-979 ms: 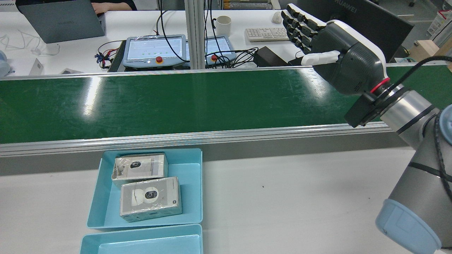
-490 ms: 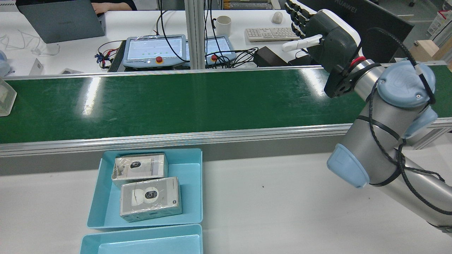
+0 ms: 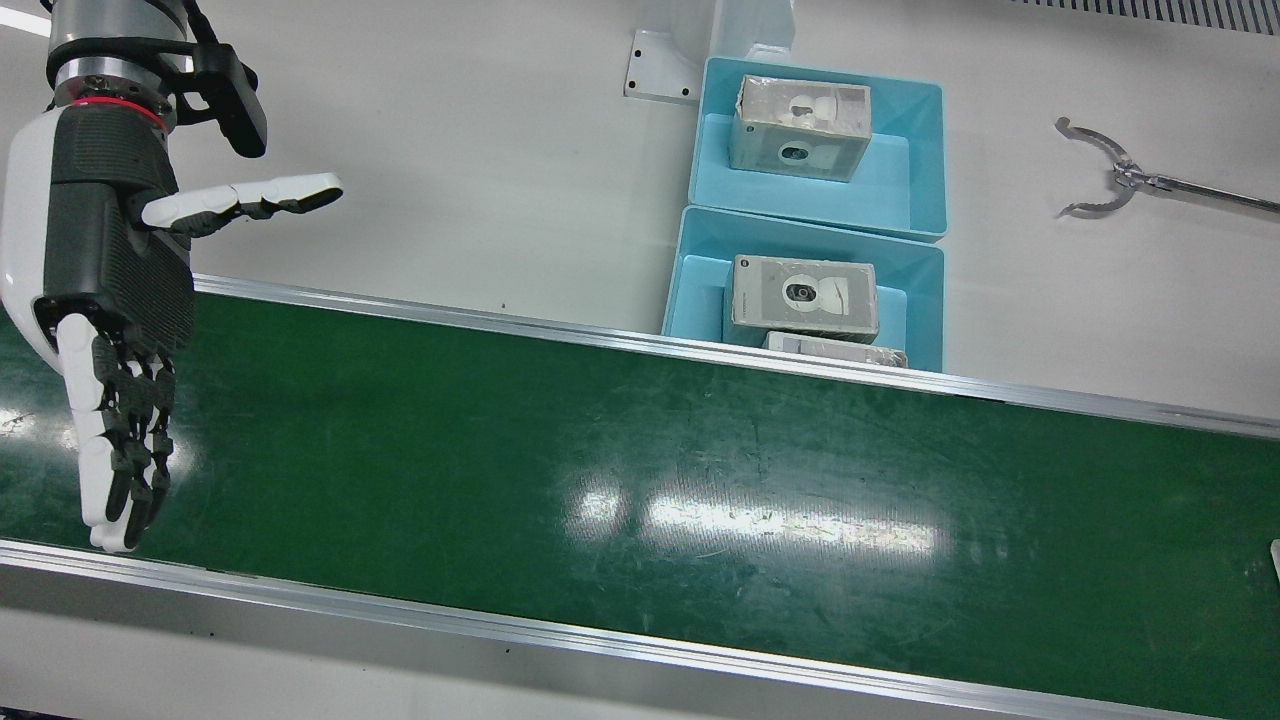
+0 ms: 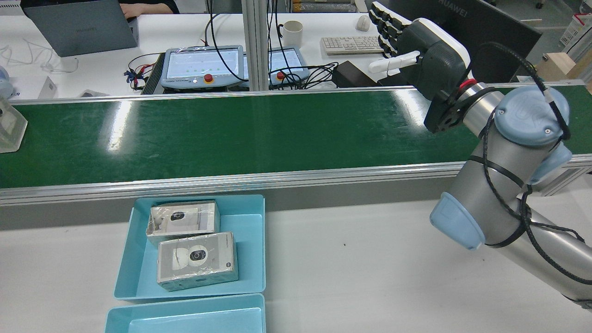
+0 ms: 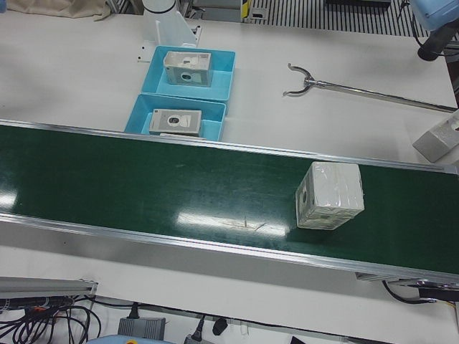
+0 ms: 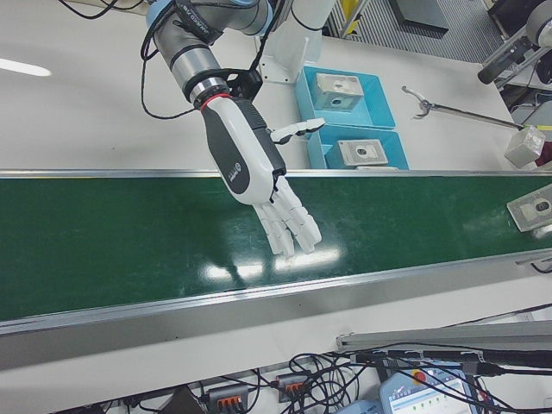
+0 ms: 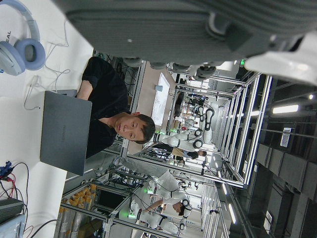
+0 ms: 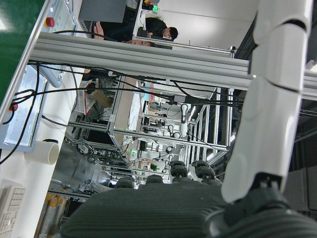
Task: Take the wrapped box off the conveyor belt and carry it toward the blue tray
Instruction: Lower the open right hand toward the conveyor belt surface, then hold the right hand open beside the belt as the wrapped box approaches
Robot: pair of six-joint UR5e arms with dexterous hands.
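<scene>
Right hand [image 3: 110, 300]: it is held above the green belt [image 3: 640, 470] near one end. The fingers are spread out straight and nothing is held. The thumb [image 3: 240, 198] is stuck out to the side, toward the white table [image 3: 480, 170].

Left hand [image 7: 198, 29]: only a bit of it is seen, up close in its own camera. It is spread open. No box is seen in it.

Wrapped box [image 5: 329, 195]: it is seen lying on the belt, near the end far from the right hand. It is not touched by any hand. In the rear view only its corner [image 4: 10, 130] is seen at the left edge.

Blue tray [image 4: 252, 240]: it is set on the white table, just beside the belt rail. Two wrapped boxes [image 4: 196, 259] are lying in it, side by side.

Second blue tray [image 3: 920, 160]: it is set right next to the first one, on the side away from the belt. One box [image 3: 798, 127] is seen in it in the front view.

Metal grabber tool [image 3: 1110, 180]: it is lying on the table, well apart from the trays.
</scene>
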